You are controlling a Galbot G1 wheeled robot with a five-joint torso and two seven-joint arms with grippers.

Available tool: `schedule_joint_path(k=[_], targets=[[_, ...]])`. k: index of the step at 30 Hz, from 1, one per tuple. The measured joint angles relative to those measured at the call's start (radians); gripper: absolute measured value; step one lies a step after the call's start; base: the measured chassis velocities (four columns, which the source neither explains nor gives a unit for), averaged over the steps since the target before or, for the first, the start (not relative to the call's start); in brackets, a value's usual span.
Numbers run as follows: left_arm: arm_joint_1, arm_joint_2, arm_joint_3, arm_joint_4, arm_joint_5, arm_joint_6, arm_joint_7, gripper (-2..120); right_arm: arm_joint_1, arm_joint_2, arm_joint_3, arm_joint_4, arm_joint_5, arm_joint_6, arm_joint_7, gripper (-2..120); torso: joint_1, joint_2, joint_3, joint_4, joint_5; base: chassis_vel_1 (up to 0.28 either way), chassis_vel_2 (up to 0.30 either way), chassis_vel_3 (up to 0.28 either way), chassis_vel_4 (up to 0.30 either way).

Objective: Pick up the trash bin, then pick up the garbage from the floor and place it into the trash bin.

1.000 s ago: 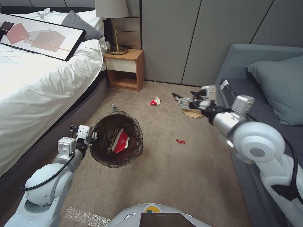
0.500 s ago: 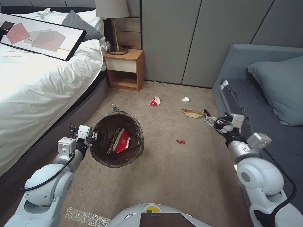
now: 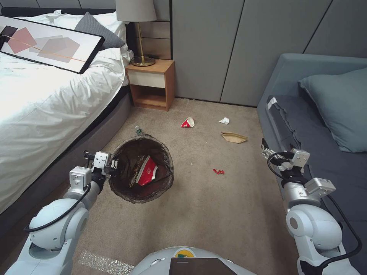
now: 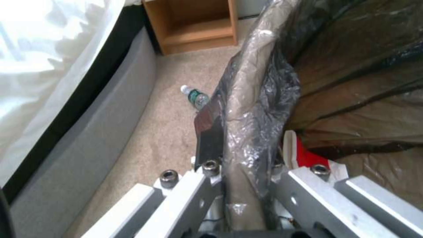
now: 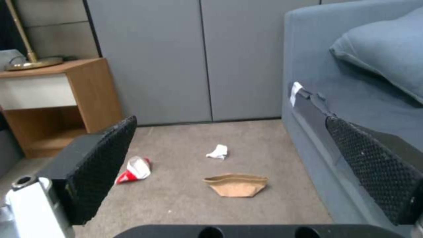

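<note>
We have the trash bin (image 3: 140,168) in our left hand (image 3: 113,167), whose fingers pinch the bag-lined rim (image 4: 247,109) between them, so the bin hangs off the floor (image 3: 214,214) just beside that hand. The first part of the task looks done. Some garbage is already inside: a red-and-white wrapper (image 3: 147,170) lies at the bottom of the bag.

Our right hand (image 3: 263,151) hovers low beside the sofa (image 3: 325,114), fingers spread wide and holding nothing. Ahead of it the brown paper bag (image 5: 236,184) lies nearest, with the white tissue wad (image 5: 217,151) beyond and a red-and-white wrapper (image 5: 134,169) off toward the nightstand (image 3: 151,84). A small red scrap (image 3: 218,171) lies between our two hands, and a plastic bottle (image 4: 195,97) rests on the carpet just past the bin's far rim, near the bed (image 3: 46,99).

We judge at least five pieces remain to be collected.
</note>
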Motion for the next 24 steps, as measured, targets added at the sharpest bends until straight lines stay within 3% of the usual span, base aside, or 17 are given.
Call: schedule_joint_path(k=[14,24], targets=[[0.006,0.0,-0.001,0.0,0.008,0.0,0.002,0,0.037,0.012,-0.013,-0.027,0.004,0.015,0.0,100,0.0,0.0,0.0,-0.0001,0.0002,0.0,0.0,0.0,0.0],[0.013,0.005,-0.001,-0.007,0.011,0.0,0.002,0,0.045,0.009,-0.015,-0.035,0.012,0.016,0.0,100,0.0,0.0,0.0,0.0,0.0002,-0.073,0.063,0.085,-0.068]])
